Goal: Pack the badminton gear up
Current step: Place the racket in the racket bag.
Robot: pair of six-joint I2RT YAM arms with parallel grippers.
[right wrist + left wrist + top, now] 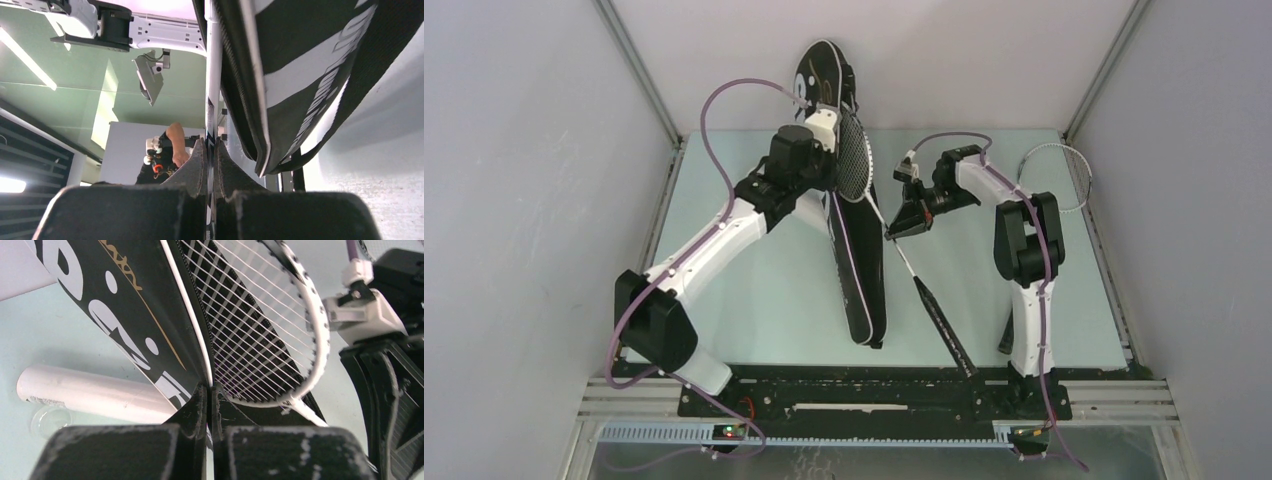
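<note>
Left gripper (210, 390): my jaws are closed on the white-piped zip edge of the black racquet-shaped bag (125, 305) and hold that flap up, so the mouth gapes. Right gripper (211, 147): my jaws are pinched on the thin white shaft of a silver-white strung racquet (212, 75), roughly midway between its head and its black handle.

Key relation: the racquet's head sits at the bag mouth, just beside my left fingers. In the left wrist view the strings show between the lifted flap and the other zip edge, so the head looks partly in, with the handle well out. The bag's long axis runs far to near down the middle of the pale green table (754, 290). The racquet's axis runs from far-left head to near-right handle and crosses the bag at a shallow angle. The bag lies left of my right gripper.

My read: the first racquet is going in. Next, the right arm should push along the shaft and swing the handle left to line up with the bag while the left arm keeps the flap up. The frame may snag on the zip.

Further out, a second silver-white racquet (1056, 178) lies at the far right, nearer my right arm and well apart from the bag. A long white tube (95, 395) lies on the table on the bag's left side, nearer my left arm, with a small clear round cap (47, 421) just beside it. No shuttlecocks are in view.
</note>
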